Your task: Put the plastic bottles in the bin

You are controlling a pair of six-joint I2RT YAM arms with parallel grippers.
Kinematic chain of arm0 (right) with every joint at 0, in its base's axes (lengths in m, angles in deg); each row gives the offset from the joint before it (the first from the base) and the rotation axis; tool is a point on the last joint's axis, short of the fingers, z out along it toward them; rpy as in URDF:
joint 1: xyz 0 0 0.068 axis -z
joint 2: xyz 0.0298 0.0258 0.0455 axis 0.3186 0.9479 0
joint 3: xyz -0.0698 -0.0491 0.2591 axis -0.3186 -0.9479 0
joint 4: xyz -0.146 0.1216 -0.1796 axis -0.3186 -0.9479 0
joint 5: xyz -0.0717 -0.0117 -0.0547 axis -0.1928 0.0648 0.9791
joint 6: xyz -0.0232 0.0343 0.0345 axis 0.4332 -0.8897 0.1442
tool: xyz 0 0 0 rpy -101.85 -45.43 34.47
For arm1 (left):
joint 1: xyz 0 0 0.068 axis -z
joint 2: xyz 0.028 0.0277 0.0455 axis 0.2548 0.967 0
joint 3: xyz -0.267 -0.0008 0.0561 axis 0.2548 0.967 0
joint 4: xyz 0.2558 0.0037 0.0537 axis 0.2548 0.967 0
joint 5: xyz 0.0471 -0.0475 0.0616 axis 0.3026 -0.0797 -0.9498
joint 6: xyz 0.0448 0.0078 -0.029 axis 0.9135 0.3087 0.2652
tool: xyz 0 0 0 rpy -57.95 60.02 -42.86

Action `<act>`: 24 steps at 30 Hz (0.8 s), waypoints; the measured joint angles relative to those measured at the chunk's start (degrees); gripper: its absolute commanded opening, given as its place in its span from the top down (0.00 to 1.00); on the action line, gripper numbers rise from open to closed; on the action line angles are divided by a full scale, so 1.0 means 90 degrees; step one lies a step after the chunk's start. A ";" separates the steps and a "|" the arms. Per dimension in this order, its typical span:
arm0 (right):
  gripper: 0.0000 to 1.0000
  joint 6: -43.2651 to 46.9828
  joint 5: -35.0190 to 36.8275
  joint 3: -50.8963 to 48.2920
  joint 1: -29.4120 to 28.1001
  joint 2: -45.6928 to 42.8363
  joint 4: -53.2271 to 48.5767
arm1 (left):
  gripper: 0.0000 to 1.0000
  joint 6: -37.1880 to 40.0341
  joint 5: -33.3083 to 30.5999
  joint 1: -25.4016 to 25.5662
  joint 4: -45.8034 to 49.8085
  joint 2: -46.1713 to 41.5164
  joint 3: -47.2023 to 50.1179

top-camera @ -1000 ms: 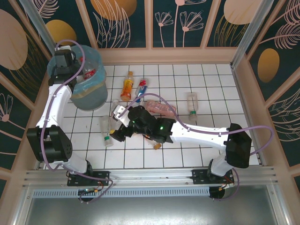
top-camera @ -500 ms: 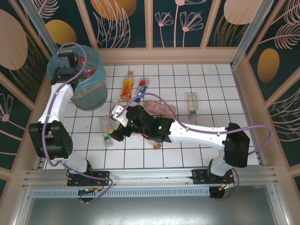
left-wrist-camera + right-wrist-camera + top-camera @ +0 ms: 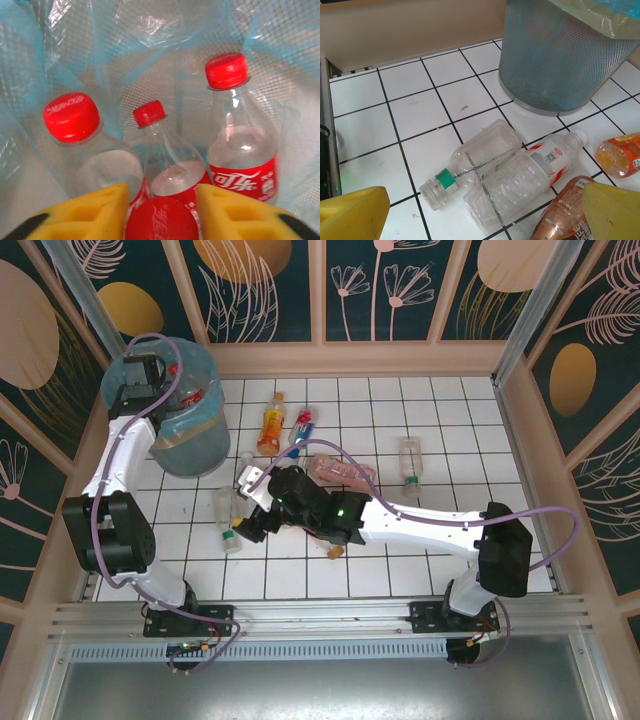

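The left hand (image 3: 160, 212) is hanging inside the mouth of the bin (image 3: 195, 445), which is lined with a light-blue plastic bag (image 3: 75, 45). Its yellow fingers (image 3: 100, 212) are standing partly apart with a red cap (image 3: 161, 225) sitting right between them. Whether they are pinching it or merely flanking it cannot be told. Just beyond the fingertips, three clear red-capped bottles are standing inside the bag. The left bottle (image 3: 100, 170) is ahead to the left and the middle bottle (image 3: 175, 170) is straight ahead. The tall bottle (image 3: 245, 160), ahead to the right, is wearing a red label with white Chinese lettering.

The right hand (image 3: 482, 215) is hovering well above the white tiled desk (image 3: 410, 115), its fingers spread wide and gripping nothing. Directly ahead of it, two clear bottles are lying side by side and touching: a squarish bottle (image 3: 480, 155) with a green neck ring and a ribbed bottle (image 3: 520, 190) with a white-and-red label. A pinkish-brown bottle (image 3: 560, 212) is lying beside the finger at the view's right, with an orange bottle (image 3: 620, 155) just beyond. The mesh-sided bin is standing farther ahead of this hand, to the right.
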 measured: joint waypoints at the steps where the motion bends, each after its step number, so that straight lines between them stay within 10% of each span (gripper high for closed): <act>1: 0.01 -0.0002 0.0002 0.0007 0.0000 0.0000 0.0000 | 0.45 -0.0007 0.0053 0.0000 0.0056 -0.0046 -0.0024; 13: 0.01 -0.0359 0.0495 0.0442 0.0056 0.0180 -0.0168 | 0.34 -0.0236 0.0136 0.0000 0.0136 -0.1853 -0.0321; 24: 0.08 -0.1554 -0.0165 0.0476 0.0971 0.0508 -0.0223 | 0.41 -0.0928 0.1819 0.0257 -0.0852 -0.3891 0.2302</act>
